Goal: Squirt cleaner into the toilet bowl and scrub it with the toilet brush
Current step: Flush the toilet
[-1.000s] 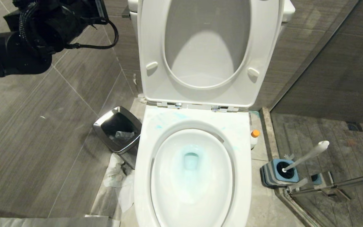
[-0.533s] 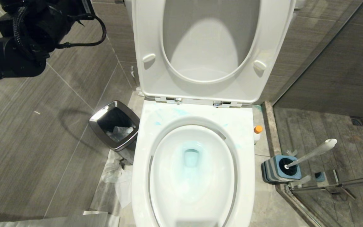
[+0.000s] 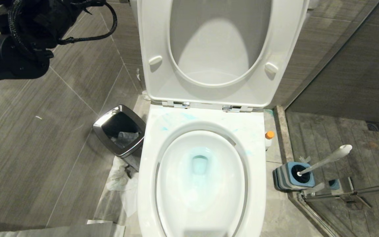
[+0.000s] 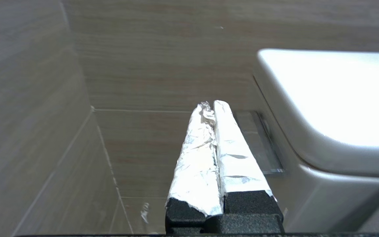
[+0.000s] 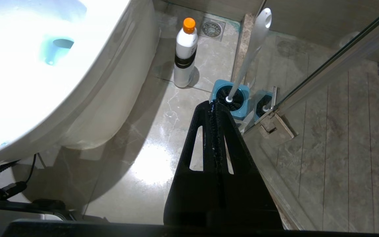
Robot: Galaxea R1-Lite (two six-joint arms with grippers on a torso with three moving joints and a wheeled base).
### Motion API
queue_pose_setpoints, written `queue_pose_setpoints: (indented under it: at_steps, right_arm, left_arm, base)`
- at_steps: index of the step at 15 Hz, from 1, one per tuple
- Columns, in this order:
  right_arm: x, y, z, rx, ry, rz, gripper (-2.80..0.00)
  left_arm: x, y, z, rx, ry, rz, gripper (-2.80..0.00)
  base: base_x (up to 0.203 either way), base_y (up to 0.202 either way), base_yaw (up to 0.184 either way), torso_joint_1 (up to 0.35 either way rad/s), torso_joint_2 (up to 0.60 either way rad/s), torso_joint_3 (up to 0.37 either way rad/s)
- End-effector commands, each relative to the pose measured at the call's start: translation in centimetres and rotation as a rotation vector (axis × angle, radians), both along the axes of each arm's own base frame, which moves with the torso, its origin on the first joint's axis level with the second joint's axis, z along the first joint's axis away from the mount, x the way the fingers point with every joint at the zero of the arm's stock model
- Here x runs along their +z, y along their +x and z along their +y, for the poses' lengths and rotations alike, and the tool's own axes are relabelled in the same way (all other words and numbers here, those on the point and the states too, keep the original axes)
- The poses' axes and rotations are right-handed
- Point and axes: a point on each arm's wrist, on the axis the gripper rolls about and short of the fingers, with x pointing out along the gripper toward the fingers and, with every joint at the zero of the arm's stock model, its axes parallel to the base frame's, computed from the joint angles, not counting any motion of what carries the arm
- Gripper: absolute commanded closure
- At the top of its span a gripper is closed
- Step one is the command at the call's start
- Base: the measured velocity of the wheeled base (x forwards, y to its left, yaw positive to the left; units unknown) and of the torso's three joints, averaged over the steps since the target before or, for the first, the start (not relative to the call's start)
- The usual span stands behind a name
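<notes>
while the left gripper [image 4: 209, 107] sits clenched and empty by the tank at the head view's upper left, the right gripper [image 5: 213, 104] is clenched empty too; cleaner [image 3: 268, 139] and toilet brush [image 3: 324, 160] stand right of the blue-tinted toilet bowl [image 3: 150, 184].

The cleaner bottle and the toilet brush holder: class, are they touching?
Apart. The right wrist view shows bare floor tile between the cleaner bottle and the toilet brush holder.
</notes>
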Motion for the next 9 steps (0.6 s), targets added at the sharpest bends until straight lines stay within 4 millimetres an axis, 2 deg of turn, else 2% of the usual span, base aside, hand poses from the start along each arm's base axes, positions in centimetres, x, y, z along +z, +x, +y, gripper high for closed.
queue_pose_setpoints:
  at_steps: [1,4,9]
  right_arm:
    - [-0.3,0.1,0.0,0.001,-0.001,0.011,0.00]
    - [-0.3,0.1,0.0,0.001,-0.001,0.011,0.00]
    - [-0.3,0.1,0.0,0.001,-0.001,0.011,0.00]
  left_arm:
    - [-0.2,-0.4,-0.2,-0.022,0.014,0.007,0.00]
    - [-1.0,0.1,-0.9,-0.037,0.024,0.033,0.00]
    - [-2.9,2.3,-1.9,-0.056,0.030,0.033,0.00]
  base:
    - [0.000,0.000,0.000,0.000,0.00,0.000]
    - [0.000,0.000,0.000,0.000,0.00,0.000]
    - [0.000,0.000,0.000,0.000,0.00,0.000]
